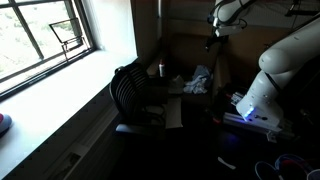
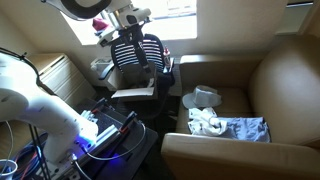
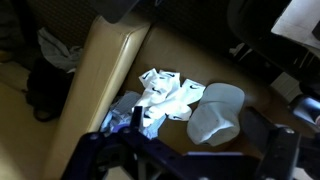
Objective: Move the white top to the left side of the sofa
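White socks lie crumpled on the sofa point(image 3: 110, 70) seat, below and slightly ahead of the pincer point(image 3: 190, 155), well apart from it. The pincer's jaws stand wide and hold nothing. A grey-blue cloth point(image 3: 125, 115) touches the socks on one side. A pale grey item point(image 3: 215, 112) lies just beside them on the other.

Step in hand: approach. The next move likely calls for a descent onto the socks alone, clear of both neighbours, then closing.

Exterior view: I look down on sofa point(image 2: 290, 70). Exterior view: across black slatted chair point(image 1: 128, 88) to sofa; chair shared. Wrist view: close over sofa.
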